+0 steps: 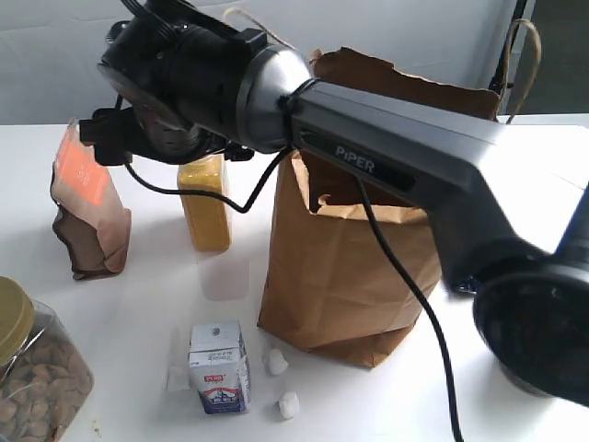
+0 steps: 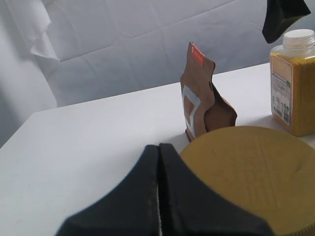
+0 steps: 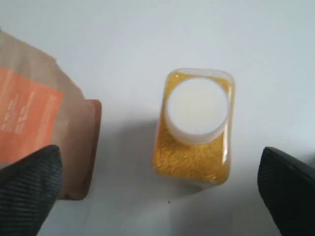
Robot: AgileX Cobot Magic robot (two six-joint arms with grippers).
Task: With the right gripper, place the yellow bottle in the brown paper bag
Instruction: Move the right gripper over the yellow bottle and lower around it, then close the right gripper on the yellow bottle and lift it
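The yellow bottle (image 1: pixel 204 207) stands upright on the white table, to the left of the brown paper bag (image 1: pixel 359 267). The bag stands upright with its mouth open at the top. My right gripper (image 3: pixel 160 152) hangs over the bottle, open wide. From above, the white cap (image 3: pixel 198 105) shows between the two black fingers (image 3: pixel 29 191), which do not touch it. In the exterior view the black arm (image 1: pixel 396 161) reaches across in front of the bag and hides the bottle's top. My left gripper (image 2: pixel 158 147) is shut and empty, beside an olive jar lid (image 2: pixel 256 172).
A small brown pouch (image 1: pixel 87 207) with an orange label stands close to the left of the bottle. A large jar (image 1: pixel 28 368) sits at the front left. A small carton (image 1: pixel 219 370) and two white lumps (image 1: pixel 278 361) lie in front of the bag.
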